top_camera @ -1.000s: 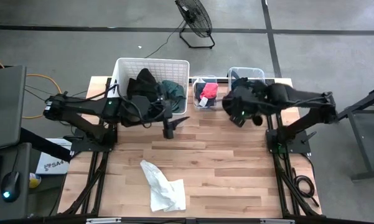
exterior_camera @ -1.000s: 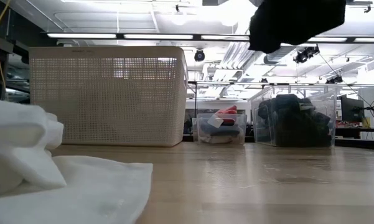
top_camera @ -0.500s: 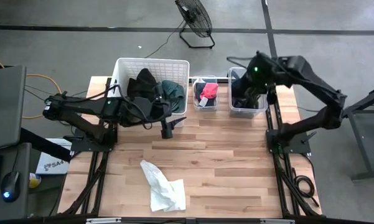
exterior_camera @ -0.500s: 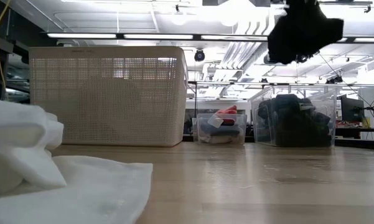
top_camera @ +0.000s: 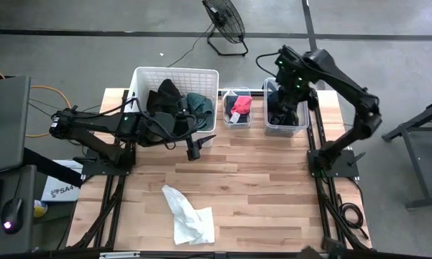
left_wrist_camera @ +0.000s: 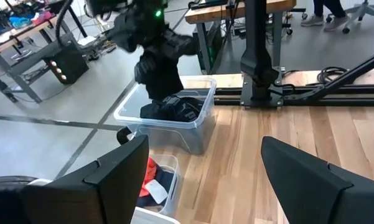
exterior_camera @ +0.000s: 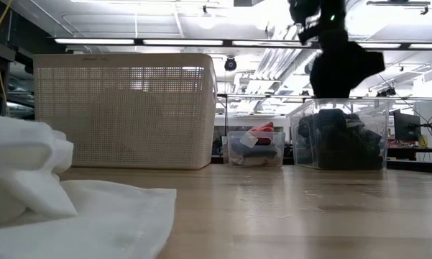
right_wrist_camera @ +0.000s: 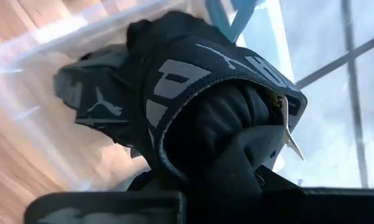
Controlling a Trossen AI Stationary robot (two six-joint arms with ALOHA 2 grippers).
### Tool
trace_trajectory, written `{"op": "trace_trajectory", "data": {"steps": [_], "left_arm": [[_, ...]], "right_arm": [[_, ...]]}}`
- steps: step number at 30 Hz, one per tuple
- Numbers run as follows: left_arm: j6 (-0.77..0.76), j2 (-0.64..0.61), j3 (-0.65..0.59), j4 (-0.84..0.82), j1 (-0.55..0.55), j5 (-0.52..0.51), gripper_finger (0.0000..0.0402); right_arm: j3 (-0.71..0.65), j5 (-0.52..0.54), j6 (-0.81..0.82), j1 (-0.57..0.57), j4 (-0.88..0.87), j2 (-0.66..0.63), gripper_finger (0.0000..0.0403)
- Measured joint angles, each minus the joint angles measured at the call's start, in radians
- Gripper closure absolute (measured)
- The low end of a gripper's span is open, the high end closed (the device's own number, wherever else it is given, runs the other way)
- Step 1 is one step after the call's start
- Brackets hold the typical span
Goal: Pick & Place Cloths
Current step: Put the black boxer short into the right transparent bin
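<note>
1. We see the right gripper [top_camera: 291, 80] above the clear tub [top_camera: 300, 126] at the desk's [top_camera: 273, 187] far right, a black cloth [top_camera: 287, 108] hanging from it.
2. The left gripper [top_camera: 195, 149] sits beside the white basket [top_camera: 140, 75].
3. A white cloth [top_camera: 188, 216] lies on the near desk.

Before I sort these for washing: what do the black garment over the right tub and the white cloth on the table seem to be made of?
Black garment: likely smooth synthetic sportswear knit, with printed grey logos and a banded hem. White cloth: soft matte fabric, possibly cotton or fleece; it lies crumpled in thick folds.
</note>
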Motion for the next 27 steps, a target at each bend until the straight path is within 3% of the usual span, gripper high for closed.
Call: {"op": "trace_trajectory", "data": {"steps": [10,18,27], "left_arm": [[-0.029,0.0,0.0,0.003,0.0,0.0,0.0096],[-0.029,0.0,0.0,0.003,0.0,0.0,0.0096],[-0.029,-0.001,0.0,0.003,0.0,0.002,0.0096]], "right_arm": [[0.0,-0.031,0.0,-0.055,0.001,0.219,0.0369],[-0.006,-0.133,-0.024,-0.056,0.002,0.342,0.0369],[-0.187,-0.19,-0.012,-0.083,0.099,0.376,0.037]]}}
